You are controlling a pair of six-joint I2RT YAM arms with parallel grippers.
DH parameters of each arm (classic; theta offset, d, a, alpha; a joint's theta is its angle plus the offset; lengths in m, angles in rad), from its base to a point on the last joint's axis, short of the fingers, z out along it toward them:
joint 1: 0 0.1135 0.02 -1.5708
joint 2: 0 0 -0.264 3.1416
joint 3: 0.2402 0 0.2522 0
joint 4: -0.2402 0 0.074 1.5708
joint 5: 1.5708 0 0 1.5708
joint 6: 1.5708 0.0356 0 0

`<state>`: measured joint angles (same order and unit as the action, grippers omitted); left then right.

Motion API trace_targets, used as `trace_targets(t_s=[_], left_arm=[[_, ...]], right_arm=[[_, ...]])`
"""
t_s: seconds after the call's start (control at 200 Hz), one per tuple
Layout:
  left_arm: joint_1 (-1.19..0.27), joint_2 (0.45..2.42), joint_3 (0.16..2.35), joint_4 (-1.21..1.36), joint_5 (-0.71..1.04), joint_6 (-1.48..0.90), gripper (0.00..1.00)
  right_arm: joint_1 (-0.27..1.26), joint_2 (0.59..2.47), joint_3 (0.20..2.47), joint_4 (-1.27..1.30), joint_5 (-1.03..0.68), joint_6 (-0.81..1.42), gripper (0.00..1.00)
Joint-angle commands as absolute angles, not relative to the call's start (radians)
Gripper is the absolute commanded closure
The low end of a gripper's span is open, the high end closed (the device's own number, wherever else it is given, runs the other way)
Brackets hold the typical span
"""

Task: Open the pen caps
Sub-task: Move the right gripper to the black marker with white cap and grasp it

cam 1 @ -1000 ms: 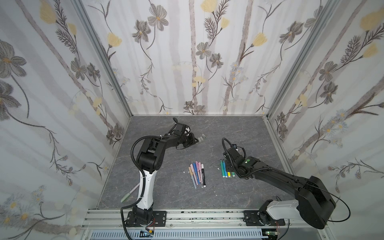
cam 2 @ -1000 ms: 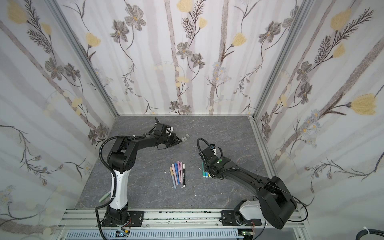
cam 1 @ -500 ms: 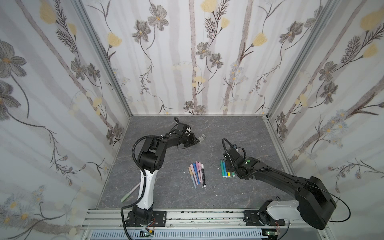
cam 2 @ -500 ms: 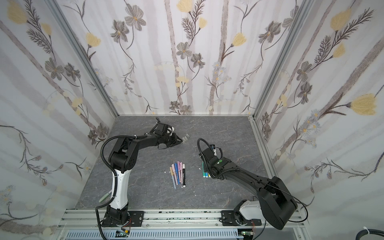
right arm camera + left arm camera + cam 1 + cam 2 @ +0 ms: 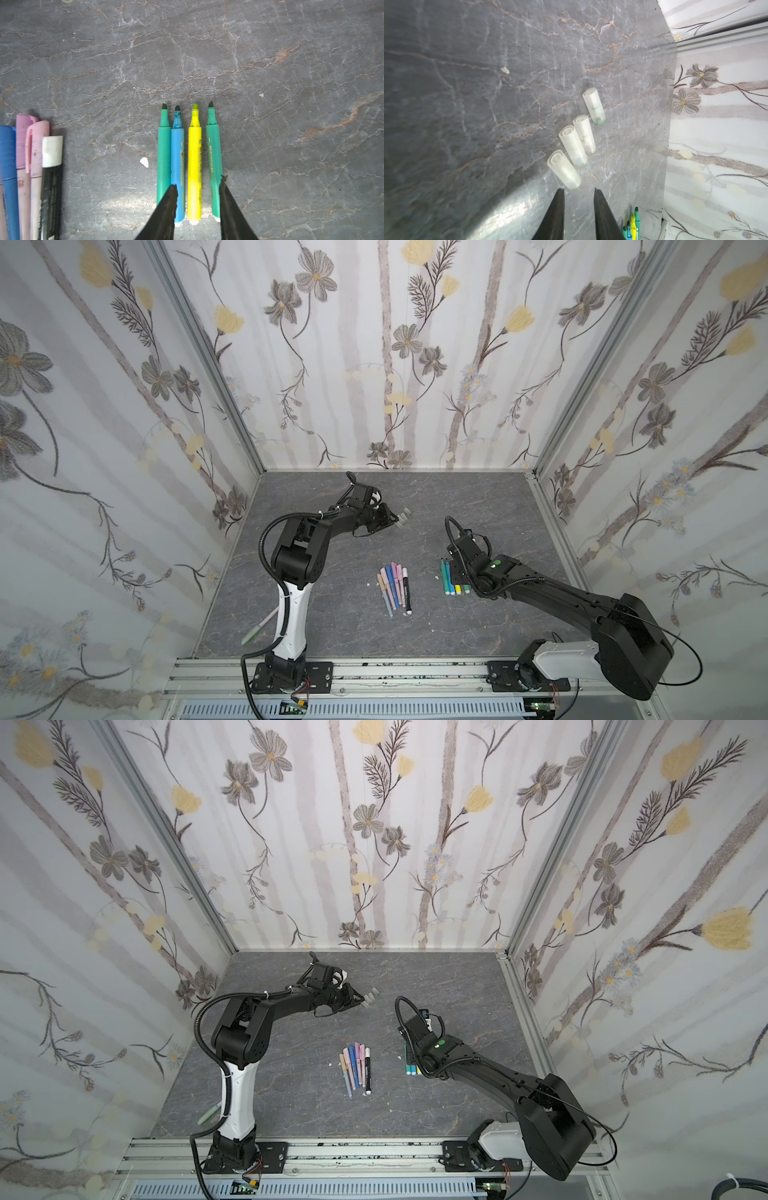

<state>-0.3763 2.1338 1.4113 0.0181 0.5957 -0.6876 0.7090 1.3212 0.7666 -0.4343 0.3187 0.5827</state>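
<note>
Four frosted white pen caps (image 5: 573, 146) lie loose in a slanted row on the grey table, seen small in both top views (image 5: 403, 516) (image 5: 371, 997). My left gripper (image 5: 578, 190) is open just short of the nearest cap (image 5: 563, 169), nothing between its jaws. My right gripper (image 5: 198, 184) hovers open over four uncapped highlighters (image 5: 194, 158), green, blue, yellow and green. Several pens at mid-table (image 5: 395, 585) wear caps: blue (image 5: 8, 151), purple (image 5: 22, 141), pink (image 5: 37, 145), white (image 5: 52, 151).
A pale green pen (image 5: 257, 630) lies at the table's left edge beside the left arm's base. A white crumb (image 5: 144, 162) sits between the two pen groups. Flowered walls close the table on three sides.
The left jaws have parted and now stand empty just left of the row of caps. The right arm has stayed put.
</note>
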Motion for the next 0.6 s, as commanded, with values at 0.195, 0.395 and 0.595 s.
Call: trace_targets(t_s=[0.195,0.395,0.595], left_arm=[[-0.318,1.866,1.224,0.021,0.595,-0.645,0.75],[-0.238,1.703,1.074,0.017,0.589,-0.612,0.75],[-0.170,1.637,0.964,0.011,0.606,-0.565,0.75]], right_arm=[[0.824,1.436,0.869,-0.401,0.273,0.631,0.65],[0.939,1.588,0.991,-0.432,0.265,0.697,0.65],[0.986,1.695,1.059,-0.454,0.255,0.730,0.65]])
